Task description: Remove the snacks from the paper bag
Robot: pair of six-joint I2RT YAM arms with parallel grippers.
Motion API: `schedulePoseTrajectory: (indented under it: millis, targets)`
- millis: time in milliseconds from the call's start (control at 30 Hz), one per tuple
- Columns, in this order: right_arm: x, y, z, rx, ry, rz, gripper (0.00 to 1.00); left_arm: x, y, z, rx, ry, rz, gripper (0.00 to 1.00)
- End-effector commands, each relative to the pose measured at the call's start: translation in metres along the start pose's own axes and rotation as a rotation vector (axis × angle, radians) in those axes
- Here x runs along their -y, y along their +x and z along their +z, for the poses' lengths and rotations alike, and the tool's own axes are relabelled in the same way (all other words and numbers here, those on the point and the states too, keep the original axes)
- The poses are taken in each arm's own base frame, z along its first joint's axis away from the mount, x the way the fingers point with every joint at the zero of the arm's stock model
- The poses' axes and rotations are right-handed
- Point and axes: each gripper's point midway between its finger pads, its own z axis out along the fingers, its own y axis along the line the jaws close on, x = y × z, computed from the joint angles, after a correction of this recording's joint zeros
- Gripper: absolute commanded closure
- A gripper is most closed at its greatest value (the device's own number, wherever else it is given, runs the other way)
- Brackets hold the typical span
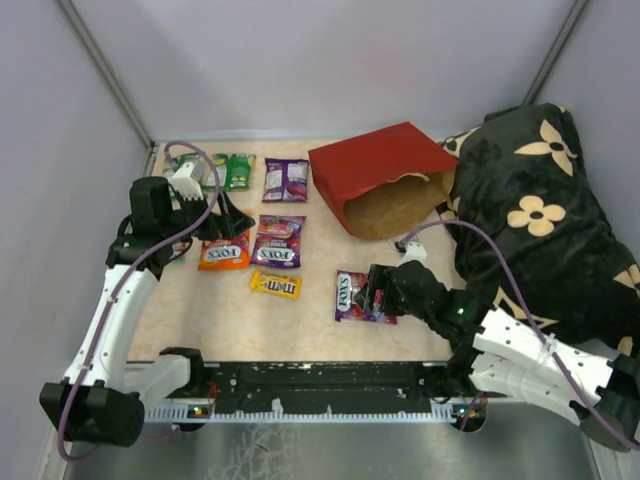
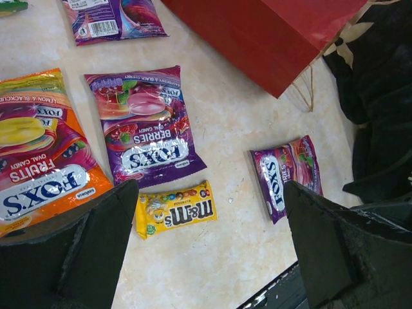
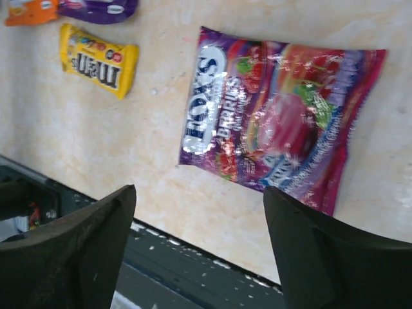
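— Right gripper (image 1: pixel 375 290) first: its jaws stand apart over the purple Fox's Berries packet (image 1: pixel 360 297). That packet lies flat on the table (image 1: pixel 320 330) near the front edge, and nothing is holding it.
— So which step are you on?
— I read it as the end of a placing step. Several snacks lie in the open, among them the yellow M&M's packet (image 1: pixel 275 285). My left gripper (image 1: pixel 225 220) hangs wide open by the orange Fox's Fruits packet (image 1: pixel 223 255), holding nothing.
— And the paper bag?
— The paper bag (image 1: pixel 385 170) lies on its side at the back, red face up, beside the black flowered pillow (image 1: pixel 540 220). Its bottom points to the rear wall and its mouth gapes toward the arms, a little rightward. I can't tell whether anything is left inside.
— Next?
— I'd lift the right arm clear, swing to that mouth and reach in low. The Berries packet's long axis runs left to right, logo end leftward.
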Motion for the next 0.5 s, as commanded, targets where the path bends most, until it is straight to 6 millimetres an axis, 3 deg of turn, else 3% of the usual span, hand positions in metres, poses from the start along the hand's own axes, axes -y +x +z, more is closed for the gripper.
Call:
schedulePoseTrajectory:
  millis: [0, 133, 300, 467]
  targets:
    - [0.011, -0.040, -0.024, 0.151, 0.102, -0.048, 0.10, -0.001, -0.001, 0.003, 0.009, 0.015, 0.013, 0.00]
    - [0.027, -0.051, -0.012, 0.149, 0.143, -0.058, 0.06, 0.000, 0.001, 0.004, 0.003, 0.023, 0.006, 0.00]
    - [0.058, -0.033, 0.023, -0.013, 0.208, -0.063, 0.05, -0.003, 0.005, 0.004, -0.006, 0.009, 0.007, 0.00]
    - [0.087, -0.021, 0.036, -0.097, 0.356, -0.133, 0.01, -0.006, 0.009, 0.005, -0.014, -0.001, 0.006, 0.00]
